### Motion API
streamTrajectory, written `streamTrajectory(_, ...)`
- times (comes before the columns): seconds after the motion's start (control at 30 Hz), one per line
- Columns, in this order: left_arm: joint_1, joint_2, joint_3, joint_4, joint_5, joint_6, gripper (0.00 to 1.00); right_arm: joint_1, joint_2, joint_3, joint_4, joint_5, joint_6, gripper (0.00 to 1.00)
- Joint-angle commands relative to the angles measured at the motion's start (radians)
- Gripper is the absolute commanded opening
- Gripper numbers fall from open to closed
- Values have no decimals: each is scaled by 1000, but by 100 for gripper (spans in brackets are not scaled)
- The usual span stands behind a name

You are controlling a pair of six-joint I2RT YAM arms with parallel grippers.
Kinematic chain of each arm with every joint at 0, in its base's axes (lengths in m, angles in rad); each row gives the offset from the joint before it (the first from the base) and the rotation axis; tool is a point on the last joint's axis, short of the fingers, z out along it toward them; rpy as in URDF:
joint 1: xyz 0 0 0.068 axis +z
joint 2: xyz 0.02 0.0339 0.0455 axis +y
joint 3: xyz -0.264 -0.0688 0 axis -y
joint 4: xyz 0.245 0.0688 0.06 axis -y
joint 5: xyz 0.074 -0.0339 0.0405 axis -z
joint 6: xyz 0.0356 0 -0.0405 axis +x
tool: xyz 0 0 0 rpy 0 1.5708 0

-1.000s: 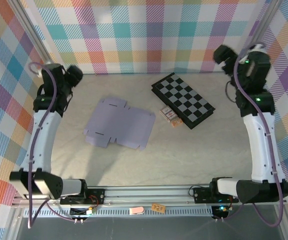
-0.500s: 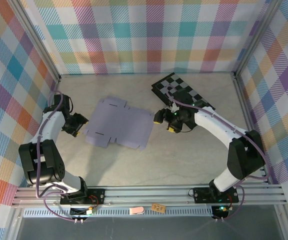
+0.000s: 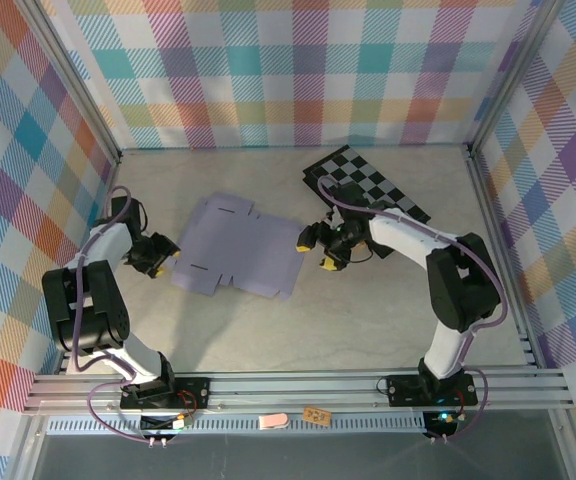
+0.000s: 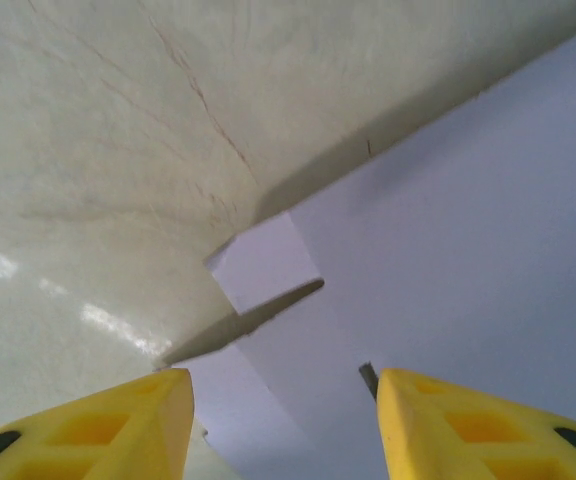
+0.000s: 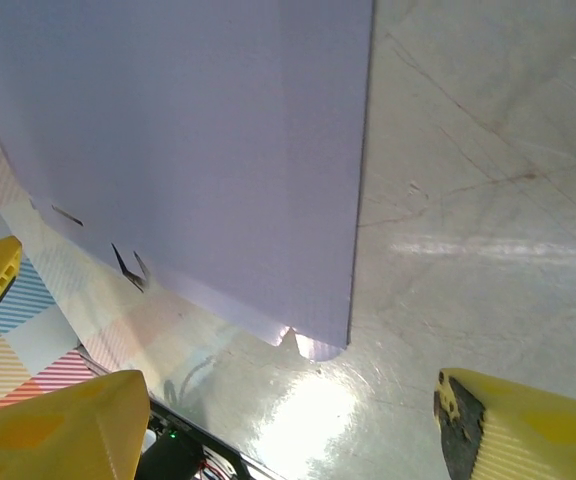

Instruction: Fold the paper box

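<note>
Jaws apart on your left pincer (image 3: pixel 156 258), low at the left flaps of the paper box (image 3: pixel 238 255), which lies flat on the worktop (image 3: pixel 368 320); gripping nothing, as far as the close view tells. Right pincer (image 3: pixel 317 251) gapes empty at the right edge. Slip a finger under each edge, then raise both sides together.

The top camera looks down from high at the near edge over the whole worktop (image 3: pixel 368 310). The wrist cameras sit low and close, facing the paper box (image 3: pixel 238 245) from opposite edges.
</note>
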Motion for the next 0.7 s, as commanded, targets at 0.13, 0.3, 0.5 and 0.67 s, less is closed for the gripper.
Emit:
streamTrajectory(0.13,22,177,164,120,76,40,51,18,85,77,-1,-58,3,75)
streamTrajectory(0.3,23,299,248,164,153,124,50,22,138,123,-23,-66,-1,75)
streamTrajectory(0.5,21,401,305,132,208,203,49,23,210,198,-69,-77,-15,75)
streamTrajectory(0.67,21,422,285,145,301,215,49,24,267,249,-91,-84,-25,76)
